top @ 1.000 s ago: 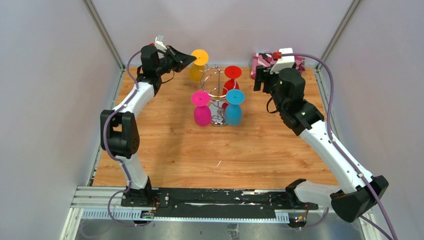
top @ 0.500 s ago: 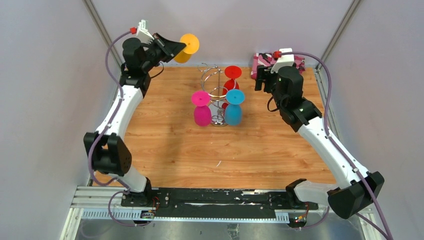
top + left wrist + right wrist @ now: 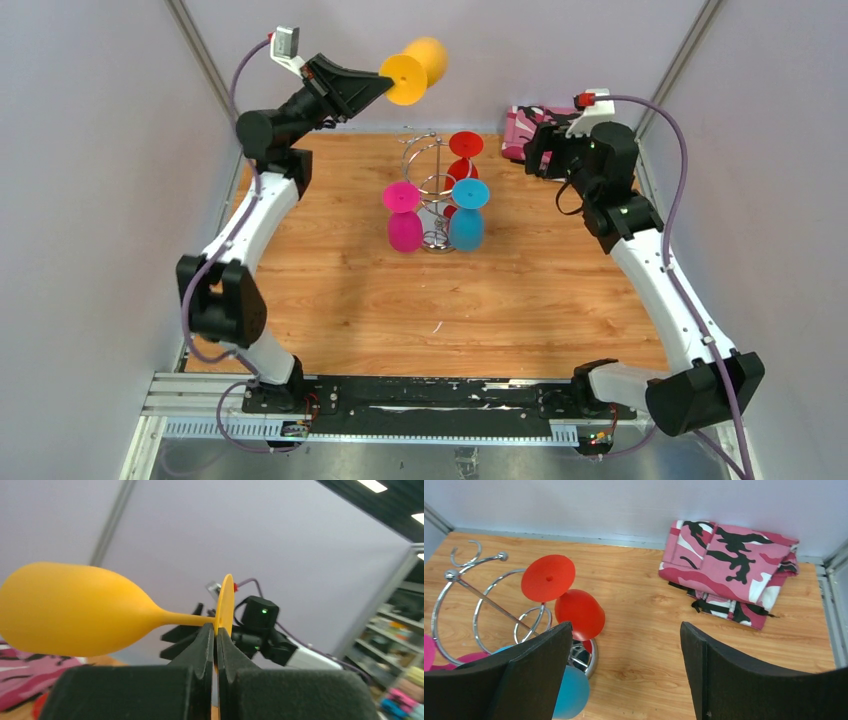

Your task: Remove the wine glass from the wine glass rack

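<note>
A smooth, opaque yellow wine glass (image 3: pixel 410 73) with a teardrop bowl, thin stem and flat round foot is gripped by the left gripper (image 3: pixel 385 86). The dark, wedge-shaped fingers (image 3: pixel 204 645) are clenched on the flat foot itself, so the foot stands edge-on at the fingertips and the bowl reaches out sideways beyond them. The glass is held in the air, lifted off and well apart from the wine glass rack (image 3: pixel 436 240), a shiny chrome wire stand with curled hooks that is seen below the fingertips on the wooden table (image 3: pixel 400 300). Red (image 3: pixel 463 150), pink (image 3: pixel 403 215) and blue (image 3: pixel 468 215) glasses are hung upside down on it. The right gripper (image 3: pixel 626 625) is spread wide and empty; a folded pink camouflage cloth (image 3: pixel 729 565) is seen beyond its fingertips, the rack off to one side.
</note>
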Available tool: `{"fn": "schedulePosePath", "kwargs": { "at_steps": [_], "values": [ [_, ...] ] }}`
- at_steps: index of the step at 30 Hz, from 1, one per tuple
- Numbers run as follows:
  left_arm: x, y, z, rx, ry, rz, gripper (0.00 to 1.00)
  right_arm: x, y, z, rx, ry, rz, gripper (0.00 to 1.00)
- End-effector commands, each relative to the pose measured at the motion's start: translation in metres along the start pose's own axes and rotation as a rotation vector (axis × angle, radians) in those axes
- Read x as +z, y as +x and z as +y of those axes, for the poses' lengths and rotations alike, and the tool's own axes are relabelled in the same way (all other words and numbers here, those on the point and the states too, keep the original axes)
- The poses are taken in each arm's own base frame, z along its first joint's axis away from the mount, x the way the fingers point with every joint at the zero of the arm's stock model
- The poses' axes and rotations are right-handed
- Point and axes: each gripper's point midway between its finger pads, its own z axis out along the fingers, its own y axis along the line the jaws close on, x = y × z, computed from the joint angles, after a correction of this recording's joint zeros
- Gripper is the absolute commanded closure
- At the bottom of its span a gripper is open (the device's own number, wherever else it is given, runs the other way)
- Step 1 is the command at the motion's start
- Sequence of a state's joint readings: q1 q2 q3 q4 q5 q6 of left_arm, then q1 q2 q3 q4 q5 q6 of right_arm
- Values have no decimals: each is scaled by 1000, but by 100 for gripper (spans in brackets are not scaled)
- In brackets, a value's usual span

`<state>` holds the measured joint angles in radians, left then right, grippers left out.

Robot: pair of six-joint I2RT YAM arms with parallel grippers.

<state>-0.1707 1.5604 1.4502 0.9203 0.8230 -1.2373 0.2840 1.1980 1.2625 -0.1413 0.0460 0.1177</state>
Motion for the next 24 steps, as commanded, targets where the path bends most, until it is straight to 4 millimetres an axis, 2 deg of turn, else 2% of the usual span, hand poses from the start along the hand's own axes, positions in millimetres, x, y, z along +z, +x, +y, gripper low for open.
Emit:
{"fn": "schedulePosePath", "kwargs": {
  "at_steps": [1, 4, 6, 11, 16, 20, 21, 22, 24],
  "values": [
    [-14, 15, -49, -83, 357, 66, 100, -7, -18, 16, 50, -165, -62, 16],
    [-10, 25, -44, -61, 363, 97, 100, -9, -27, 22, 79, -259, -105, 16],
    [-9, 35, -51, -28, 381, 134, 100, -9, -32, 30, 102, -352, -127, 17],
    [-13, 54, -86, 83, 445, 201, 100, -13, -44, 56, 166, -626, -179, 18],
    [-25, 73, -115, 165, 491, 255, 100, -28, -60, 80, 230, -904, -251, 20],
    [-33, 82, -118, 190, 492, 285, 100, -45, -75, 85, 288, -1103, -317, 22],
    [-34, 82, -119, 195, 493, 285, 100, -55, -82, 88, 269, -1171, -375, 22],
    [-34, 82, -119, 195, 493, 286, 100, -54, -82, 89, 322, -1216, -350, 22],
    [-34, 82, -119, 194, 493, 284, 100, -39, -86, 76, 407, -1216, -296, 24]
  ]
}}
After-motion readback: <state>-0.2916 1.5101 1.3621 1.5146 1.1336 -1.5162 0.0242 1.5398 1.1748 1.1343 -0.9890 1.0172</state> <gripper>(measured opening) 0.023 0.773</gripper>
